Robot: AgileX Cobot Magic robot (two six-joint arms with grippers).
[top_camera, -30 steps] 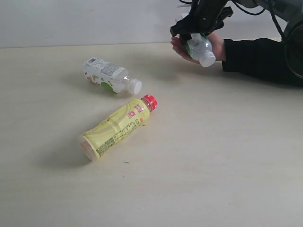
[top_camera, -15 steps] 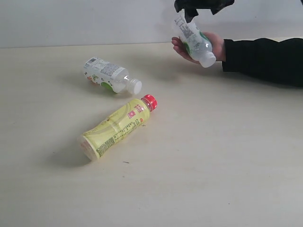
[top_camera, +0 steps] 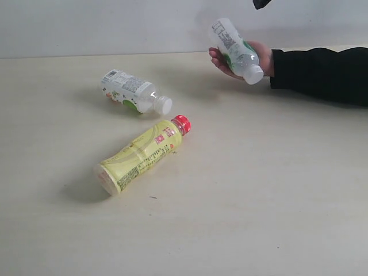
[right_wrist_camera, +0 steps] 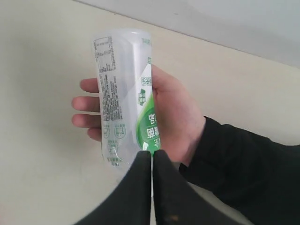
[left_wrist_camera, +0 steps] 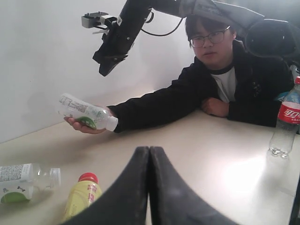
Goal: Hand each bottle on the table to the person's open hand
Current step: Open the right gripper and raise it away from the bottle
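Exterior is overlooking the tabletop [top_camera: 259, 218]; left wrist is looking low across it; right wrist, seemingly overhead, is sitting close; all are sharing the hand [right_wrist_camera: 176, 117].

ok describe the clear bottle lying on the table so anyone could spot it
On the pale beige table, find the yellow plastic bottle with a red cap. Just beyond its cap lies the clear plastic bottle with a white cap; its twin rests in the person's hand.
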